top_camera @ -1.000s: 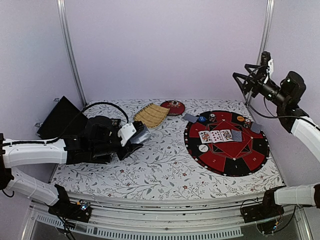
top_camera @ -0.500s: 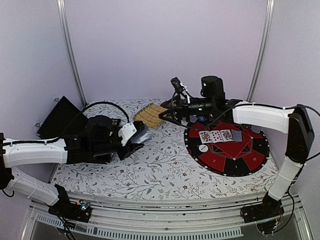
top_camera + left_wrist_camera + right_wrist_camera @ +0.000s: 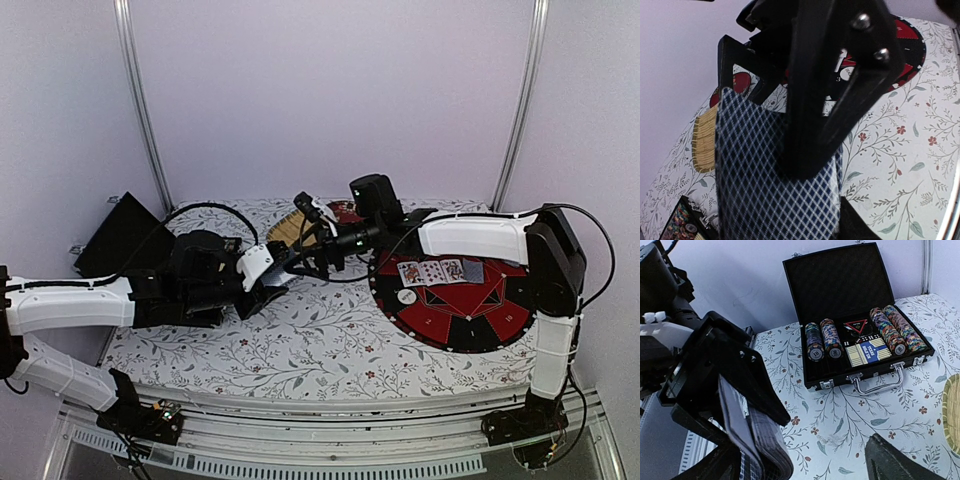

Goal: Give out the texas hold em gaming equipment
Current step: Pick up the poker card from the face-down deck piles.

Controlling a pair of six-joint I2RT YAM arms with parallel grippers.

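My left gripper (image 3: 272,272) is shut on the grey-blue-backed card deck (image 3: 281,267) and holds it above the table left of centre. In the left wrist view the deck (image 3: 765,190) fills the lower frame. My right gripper (image 3: 296,257) reaches across from the right with its jaws open on either side of the deck's upper end; one of its fingers (image 3: 810,110) lies over the deck's back. The deck's edge (image 3: 760,440) shows between the open fingers in the right wrist view. Three face-up cards (image 3: 430,270), a face-down card (image 3: 472,271) and the white button (image 3: 406,296) lie on the red-and-black round mat (image 3: 480,325).
An open black case (image 3: 840,280) with rows of poker chips (image 3: 830,337) and a blue card box (image 3: 870,351) stands at the table's left. The bamboo tray (image 3: 288,228) and red dish (image 3: 347,209) sit at the back, partly behind the right arm.
The right arm has swung from the far right, across the mat, to the deck held by the left gripper. The left arm and the deck have stayed in place.
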